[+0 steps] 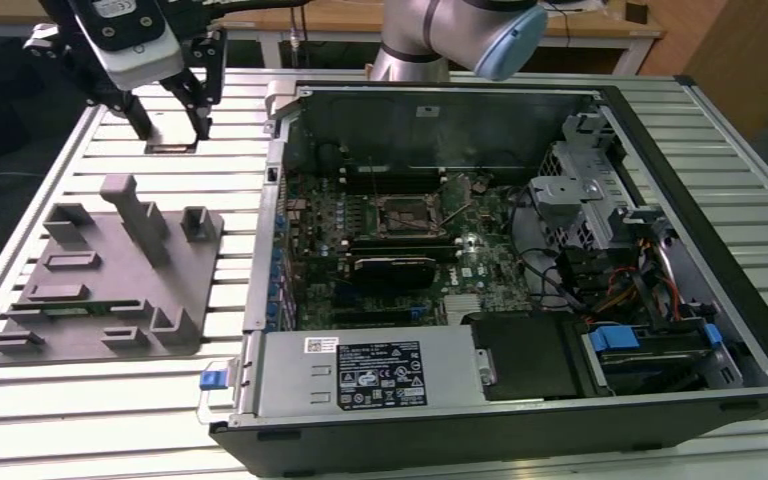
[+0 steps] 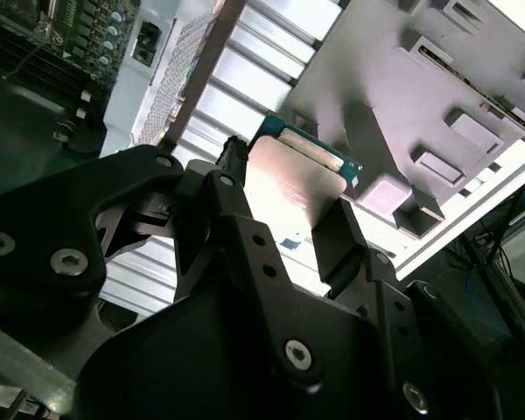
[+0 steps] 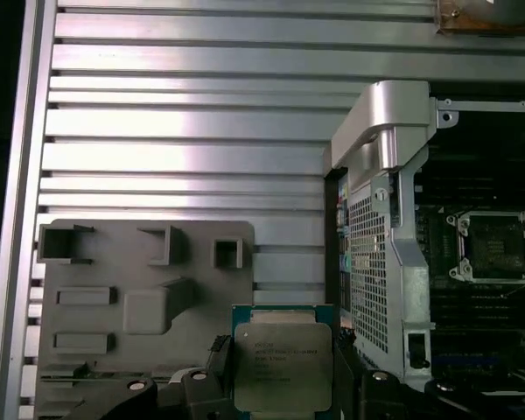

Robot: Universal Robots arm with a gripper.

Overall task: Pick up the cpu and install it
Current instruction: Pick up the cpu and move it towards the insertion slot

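First wrist view: the gripper's fingers pinch the cpu by two opposite edges, silvery top up, over the slatted table between tray and case.

Slatted metal table, wooden desk behind

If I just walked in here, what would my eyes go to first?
Probably the big open black computer case with its green circuit board, on the exterior view's right of the slatted metal table. Then the black gripper at that view's upper left, pinching a small flat silvery square cpu.
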